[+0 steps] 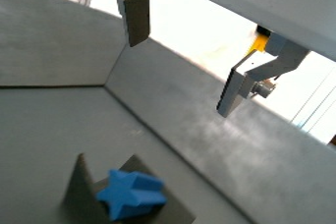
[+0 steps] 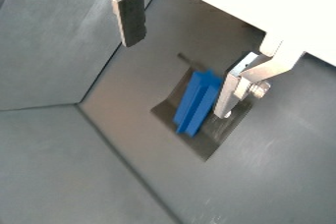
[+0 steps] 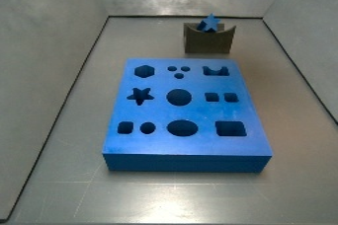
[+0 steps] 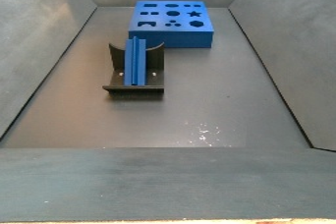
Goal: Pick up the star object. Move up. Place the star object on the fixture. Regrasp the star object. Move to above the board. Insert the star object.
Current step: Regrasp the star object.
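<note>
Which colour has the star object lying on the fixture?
Blue, clearest in a side view: the star object rests on the dark fixture. The open pincer is above it.

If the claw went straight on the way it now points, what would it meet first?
Probably the small blue star-section peg lying in the dark grey notched fixture. The open claw hangs above it; depth is unclear.

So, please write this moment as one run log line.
star object: resting in fixture | tool: open, above it, holding nothing | board: star hole unfilled

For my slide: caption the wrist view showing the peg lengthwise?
Open tool above the star object resting on the fixture.
</note>
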You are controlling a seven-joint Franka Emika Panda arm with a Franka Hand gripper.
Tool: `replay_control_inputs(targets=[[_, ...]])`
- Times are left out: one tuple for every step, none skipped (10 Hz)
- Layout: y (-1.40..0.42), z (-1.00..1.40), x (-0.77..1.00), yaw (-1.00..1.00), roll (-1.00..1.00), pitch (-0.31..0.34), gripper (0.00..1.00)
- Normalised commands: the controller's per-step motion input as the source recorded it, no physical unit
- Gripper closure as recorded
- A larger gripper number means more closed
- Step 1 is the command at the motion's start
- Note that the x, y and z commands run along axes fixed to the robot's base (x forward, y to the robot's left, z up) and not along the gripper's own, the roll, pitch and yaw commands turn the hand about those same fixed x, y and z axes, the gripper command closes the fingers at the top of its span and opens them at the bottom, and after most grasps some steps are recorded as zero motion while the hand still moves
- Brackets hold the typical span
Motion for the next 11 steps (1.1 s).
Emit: replay_control_inputs(targets=[[-0.04, -0.02, 0.11, 0.14, 1.0, 0.2, 0.0], [-0.05, -0.02, 0.11, 0.17, 0.78, 0.19, 0.0], [-0.05, -0.02, 0.11, 0.19, 0.59, 0.17, 0.0], [-0.05, -0.02, 0.11, 0.2, 0.47, 0.156, 0.0], [-0.04, -0.01, 0.1, 0.22, 0.24, 0.108, 0.0], [-0.04, -0.01, 0.1, 0.22, 0.19, 0.083, 0.0], [-0.04, -0.01, 0.09, 0.22, 0.14, 0.041, 0.0], [-0.05, -0.01, 0.09, 0.21, 0.13, 0.024, 0.0], [0.07, -1.0, 0.04, 0.22, 0.07, 0.006, 0.0], [0.07, -1.0, 0.04, 0.2, 0.07, 0.0, 0.0], [0.06, -1.0, 0.06, 0.17, 0.07, -0.051, 0.0]])
